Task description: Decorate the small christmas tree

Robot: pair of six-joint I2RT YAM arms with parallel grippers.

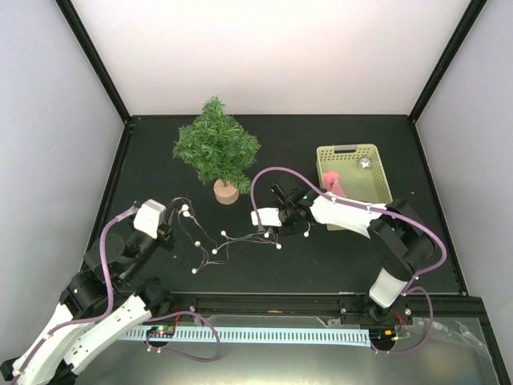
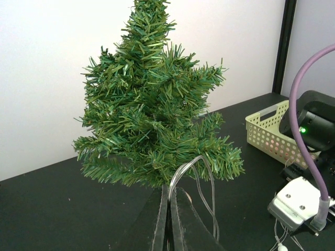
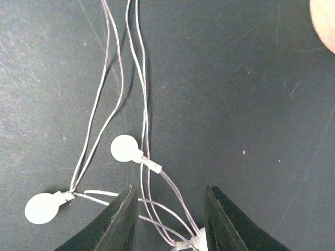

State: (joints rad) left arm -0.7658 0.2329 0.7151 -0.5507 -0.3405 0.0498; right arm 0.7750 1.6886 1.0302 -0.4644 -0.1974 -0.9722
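Observation:
The small christmas tree (image 1: 216, 148) stands upright at the back left of the black table on its round wooden base (image 1: 226, 192). A string of lights (image 1: 228, 239) with white round bulbs lies tangled in front of it. My left gripper (image 1: 178, 212) is shut on a loop of the string's clear wire (image 2: 201, 167), and in the left wrist view the left gripper (image 2: 168, 188) sits just in front of the tree (image 2: 152, 104). My right gripper (image 1: 271, 231) hovers low over the string's right end. In the right wrist view the right gripper (image 3: 170, 191) is open, wires and a bulb (image 3: 124, 149) lying loose between its fingers.
A pale green lattice basket (image 1: 377, 180) at the back right holds a pink item (image 1: 335, 184) and a small silver one (image 1: 365, 163). The basket (image 2: 267, 133) and the right arm (image 2: 314, 125) show right of the tree. The wooden base's edge (image 3: 324, 21) shows top right.

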